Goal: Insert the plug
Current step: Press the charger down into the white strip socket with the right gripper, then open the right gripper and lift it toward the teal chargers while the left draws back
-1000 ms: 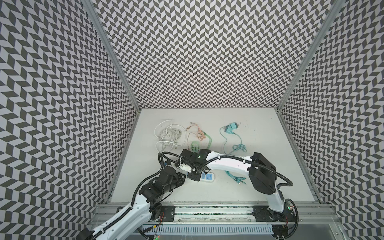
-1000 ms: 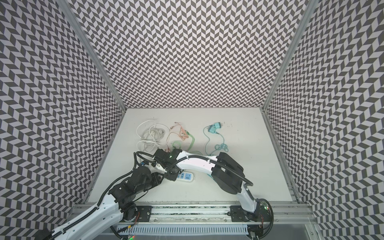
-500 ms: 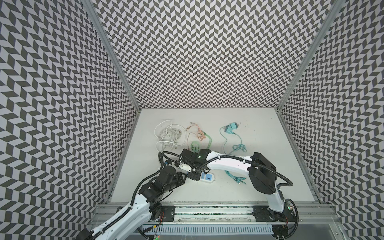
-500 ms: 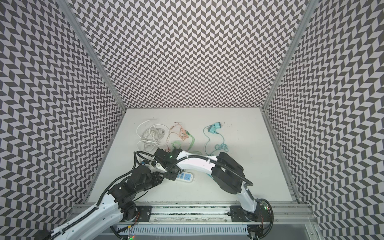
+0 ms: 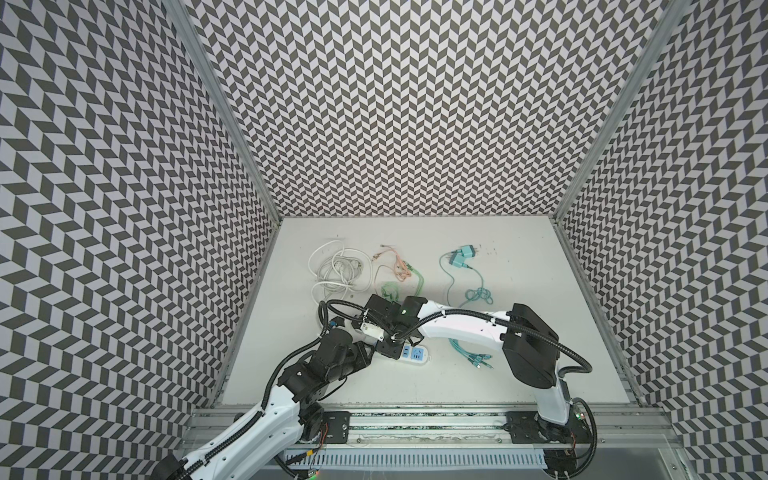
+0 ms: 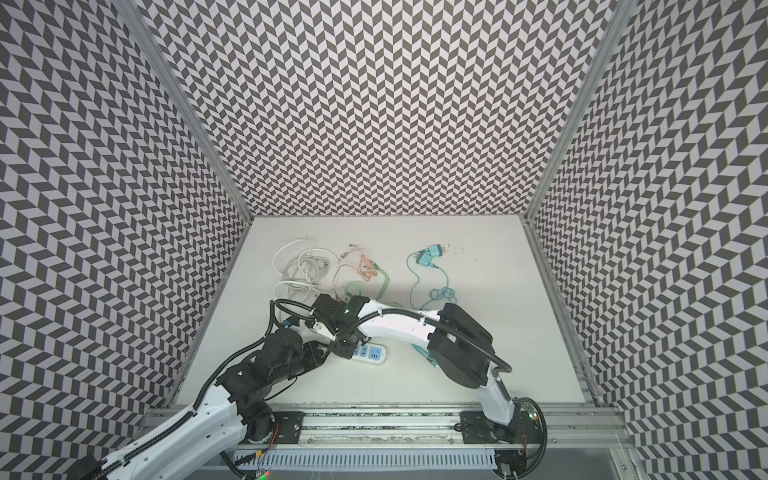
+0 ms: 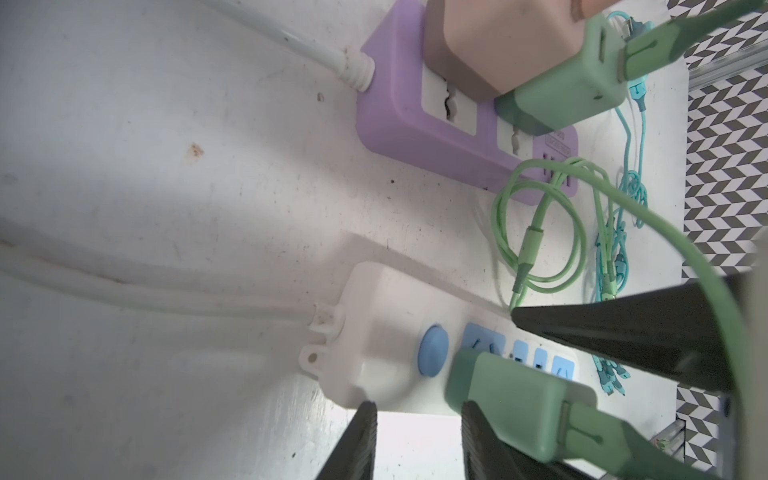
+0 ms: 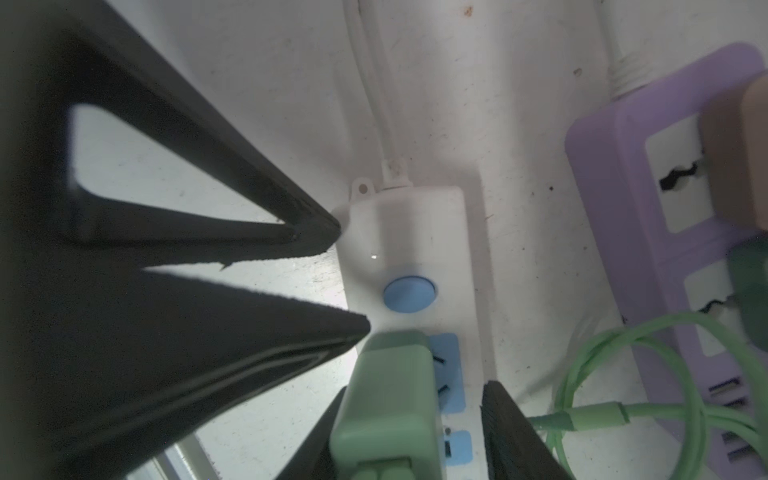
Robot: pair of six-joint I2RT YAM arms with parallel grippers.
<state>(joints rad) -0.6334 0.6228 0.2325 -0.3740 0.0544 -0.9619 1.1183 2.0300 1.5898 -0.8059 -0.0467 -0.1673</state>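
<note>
Find the green plug upright on the white power strip, directly between the parted jaws of the right gripper, with the left gripper slightly parted, empty, at the strip's side.

The power strip lies mid-table toward the front, a charger plug standing on the socket next to its button and its cord leaving the end beyond the button. A second power strip lies alongside, apart, bearing a first charger and a second charger touching side by side, with a looped cable across its end. In both top views a coiled cord lies at the back left, thin cables right of it, a loose charger further right, and a multi-headed cable right of the power strip.
</note>
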